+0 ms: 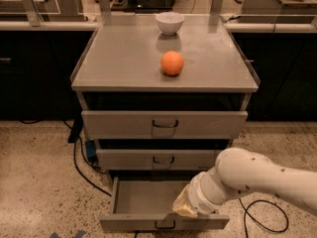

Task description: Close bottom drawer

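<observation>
We see the bottom drawer [130, 223] pulled well out of the grey cabinet [124, 68] at 6 o'clock in the view, its shallow tray open below the middle drawer [124, 158]. The gripper [184, 207] sits low over the tray's right part, just behind the front panel, on a white arm [257, 180] reaching in from 4 o'clock; it is closed. On the cabinet top an orange [172, 63] lies near the middle, a white bowl [170, 22] at 12 o'clock from it.
</observation>
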Motion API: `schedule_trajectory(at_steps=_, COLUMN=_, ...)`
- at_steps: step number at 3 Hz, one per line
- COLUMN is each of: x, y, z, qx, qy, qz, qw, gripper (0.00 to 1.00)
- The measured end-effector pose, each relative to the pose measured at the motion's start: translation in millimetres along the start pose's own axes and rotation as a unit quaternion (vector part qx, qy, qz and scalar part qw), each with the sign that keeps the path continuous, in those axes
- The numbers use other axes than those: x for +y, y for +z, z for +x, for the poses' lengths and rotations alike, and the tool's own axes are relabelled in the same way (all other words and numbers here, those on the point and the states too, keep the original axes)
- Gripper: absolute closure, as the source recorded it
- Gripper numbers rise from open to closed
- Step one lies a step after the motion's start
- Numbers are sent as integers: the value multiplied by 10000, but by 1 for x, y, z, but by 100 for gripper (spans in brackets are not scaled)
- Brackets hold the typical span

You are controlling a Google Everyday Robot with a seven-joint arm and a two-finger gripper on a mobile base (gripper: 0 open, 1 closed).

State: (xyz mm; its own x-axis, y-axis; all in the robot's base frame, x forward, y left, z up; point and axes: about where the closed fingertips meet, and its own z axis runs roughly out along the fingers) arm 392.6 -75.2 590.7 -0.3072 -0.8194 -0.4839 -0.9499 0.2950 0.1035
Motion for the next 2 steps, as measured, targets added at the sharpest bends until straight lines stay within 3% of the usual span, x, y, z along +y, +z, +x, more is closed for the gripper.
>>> schedule_trajectory(at_steps=1, x=-10, y=67, z=33, qx=471, qy=92, qz=89, qw=9988, gripper=100)
schedule_trajectory(at_steps=2, x=-8, y=134, z=70, qx=676, qy=602, qz=8, qw=9959, gripper=100)
